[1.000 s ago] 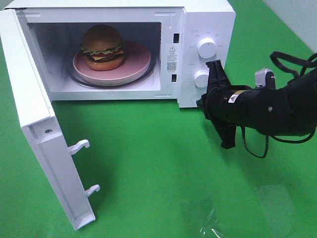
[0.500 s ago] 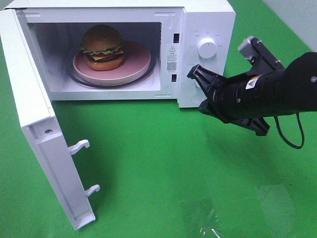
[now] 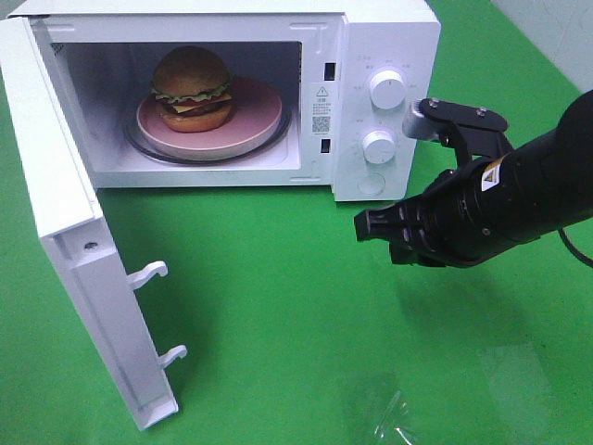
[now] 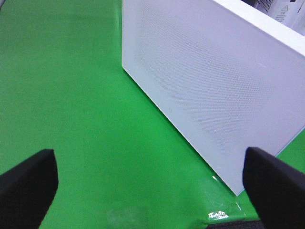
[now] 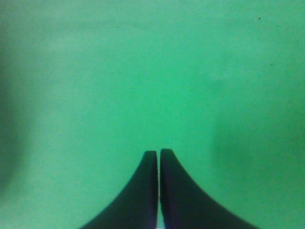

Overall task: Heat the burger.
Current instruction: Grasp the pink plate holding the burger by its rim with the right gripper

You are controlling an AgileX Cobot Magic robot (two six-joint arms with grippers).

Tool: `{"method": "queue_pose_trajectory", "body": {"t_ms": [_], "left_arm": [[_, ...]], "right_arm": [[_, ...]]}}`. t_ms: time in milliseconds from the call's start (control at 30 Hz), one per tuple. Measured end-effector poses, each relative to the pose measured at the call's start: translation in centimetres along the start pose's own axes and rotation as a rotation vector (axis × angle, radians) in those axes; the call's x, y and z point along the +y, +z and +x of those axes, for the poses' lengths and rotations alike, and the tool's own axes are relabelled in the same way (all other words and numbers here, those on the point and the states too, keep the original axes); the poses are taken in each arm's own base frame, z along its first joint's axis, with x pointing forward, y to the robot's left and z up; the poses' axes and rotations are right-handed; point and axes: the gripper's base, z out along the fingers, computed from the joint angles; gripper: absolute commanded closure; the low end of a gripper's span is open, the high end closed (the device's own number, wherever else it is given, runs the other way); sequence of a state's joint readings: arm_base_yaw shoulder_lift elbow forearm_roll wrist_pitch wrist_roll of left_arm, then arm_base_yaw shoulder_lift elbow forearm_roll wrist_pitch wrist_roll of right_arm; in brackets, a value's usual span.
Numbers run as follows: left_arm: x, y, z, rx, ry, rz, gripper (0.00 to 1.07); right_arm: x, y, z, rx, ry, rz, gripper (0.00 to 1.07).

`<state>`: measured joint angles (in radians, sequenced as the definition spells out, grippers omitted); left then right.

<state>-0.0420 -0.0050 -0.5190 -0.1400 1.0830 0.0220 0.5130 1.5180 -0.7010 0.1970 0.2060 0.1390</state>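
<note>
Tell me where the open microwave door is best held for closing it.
Probably the free edge of the door, near its latch hooks, approached from the outer left side. It stands swung wide on its hinge, and the open left gripper faces its outer face.

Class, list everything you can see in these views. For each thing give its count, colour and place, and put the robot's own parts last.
microwave: one, white, at the back, its door swung open
knobs: two, white, on the microwave's front panel, one above the other
burger: one, golden-brown bun with green lettuce, on the plate
plate: one, pink, inside the microwave
table cover: one, green, under everything
plastic scrap: one, clear, on the cover near the front
right arm: one, black, in front of the knobs
right fingers: two, black, shut, empty
left fingers: two, black, wide apart, empty, near the door
</note>
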Motion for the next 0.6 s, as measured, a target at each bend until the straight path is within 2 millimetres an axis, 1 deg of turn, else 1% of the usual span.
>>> {"method": "queue_pose_trajectory", "body": {"t_ms": [33,67,100,133,167,200,267,300,333,367,400,433,500,533,567,600], "left_arm": [[0.0,0.0,0.0,0.000,0.000,0.000,0.09],[0.0,0.0,0.0,0.000,0.000,0.000,0.09],[0.0,0.0,0.0,0.000,0.000,0.000,0.09],[0.0,0.0,0.0,0.000,0.000,0.000,0.09],[0.0,0.0,0.0,0.000,0.000,0.000,0.09],[0.0,0.0,0.0,0.000,0.000,0.000,0.09],[0.0,0.0,0.0,0.000,0.000,0.000,0.09],[0.0,0.0,0.0,0.000,0.000,0.000,0.09],[0.0,0.0,0.0,0.000,0.000,0.000,0.09],[0.0,0.0,0.0,0.000,0.000,0.000,0.09],[0.0,0.0,0.0,0.000,0.000,0.000,0.09],[0.0,0.0,0.0,0.000,0.000,0.000,0.09],[0.0,0.0,0.0,0.000,0.000,0.000,0.09],[0.0,0.0,0.0,0.000,0.000,0.000,0.09],[0.0,0.0,0.0,0.000,0.000,0.000,0.09],[0.0,0.0,0.0,0.000,0.000,0.000,0.09]], "right_arm": [[0.0,-0.2,0.1,0.024,-0.113,0.003,1.04],[0.0,-0.2,0.1,0.024,-0.113,0.003,1.04],[0.0,-0.3,0.1,0.041,-0.175,0.002,1.04],[0.0,-0.3,0.1,0.041,-0.175,0.002,1.04],[0.2,-0.6,-0.1,0.065,-0.294,-0.003,1.03],[0.2,-0.6,-0.1,0.065,-0.294,-0.003,1.03],[0.5,-1.0,-0.5,0.127,-0.584,-0.026,1.03],[0.5,-1.0,-0.5,0.127,-0.584,-0.026,1.03],[0.6,-1.2,-0.6,0.145,-0.744,-0.041,1.02],[0.6,-1.2,-0.6,0.145,-0.744,-0.041,1.02],[0.7,-1.3,-0.7,0.150,-0.806,-0.048,1.02],[0.7,-1.3,-0.7,0.150,-0.806,-0.048,1.02],[0.8,-1.6,-1.5,0.150,-1.073,-0.059,0.98],[0.8,-1.6,-1.5,0.150,-1.073,-0.059,0.98],[0.8,-1.7,-1.8,0.146,-1.183,-0.050,0.94],[0.8,-1.7,-1.8,0.146,-1.183,-0.050,0.94]]}}
